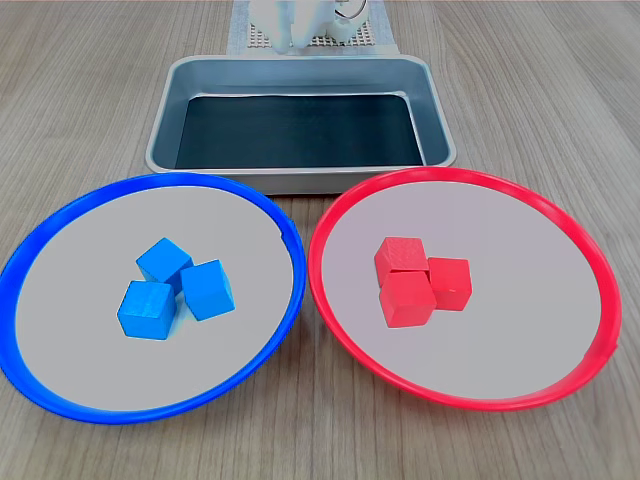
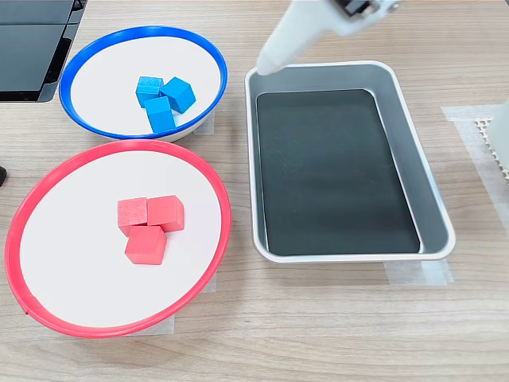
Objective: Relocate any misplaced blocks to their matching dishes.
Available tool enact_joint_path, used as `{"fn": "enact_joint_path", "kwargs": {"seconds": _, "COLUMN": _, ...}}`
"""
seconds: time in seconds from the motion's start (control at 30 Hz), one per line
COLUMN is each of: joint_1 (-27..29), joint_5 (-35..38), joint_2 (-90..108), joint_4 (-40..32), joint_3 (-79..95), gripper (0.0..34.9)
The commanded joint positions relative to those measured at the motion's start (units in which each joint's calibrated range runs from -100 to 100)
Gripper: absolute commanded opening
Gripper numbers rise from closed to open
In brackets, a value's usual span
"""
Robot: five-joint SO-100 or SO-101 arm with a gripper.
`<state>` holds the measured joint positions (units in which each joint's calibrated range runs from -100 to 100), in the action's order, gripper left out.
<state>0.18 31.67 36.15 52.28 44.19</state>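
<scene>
- A rectangular metal tray (image 1: 300, 110) (image 2: 350, 163) with a dark bottom sat empty beneath the pincer's tip (image 2: 269, 65).
- A wood-grain desk (image 1: 90, 90) (image 2: 334, 318) carried it.

Three blue cubes (image 1: 173, 286) sit clustered in one blue-rimmed plate (image 1: 60, 385); three red cubes (image 1: 418, 280) sit clustered in one red-rimmed plate (image 1: 560, 385); one metal tray (image 1: 300, 85) stands behind them on one wooden table (image 1: 560, 80)
</scene>
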Motion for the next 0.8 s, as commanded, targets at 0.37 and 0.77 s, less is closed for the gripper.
{"fn": "enact_joint_path", "kwargs": {"seconds": 0.37, "joint_1": -3.2, "joint_5": -24.9, "joint_2": 37.0, "joint_4": -4.9, "joint_3": 28.6, "gripper": 0.4}}
{"fn": "enact_joint_path", "kwargs": {"seconds": 0.77, "joint_1": -1.8, "joint_5": -33.2, "joint_2": 52.6, "joint_4": -2.5, "joint_3": 40.2, "gripper": 0.4}}
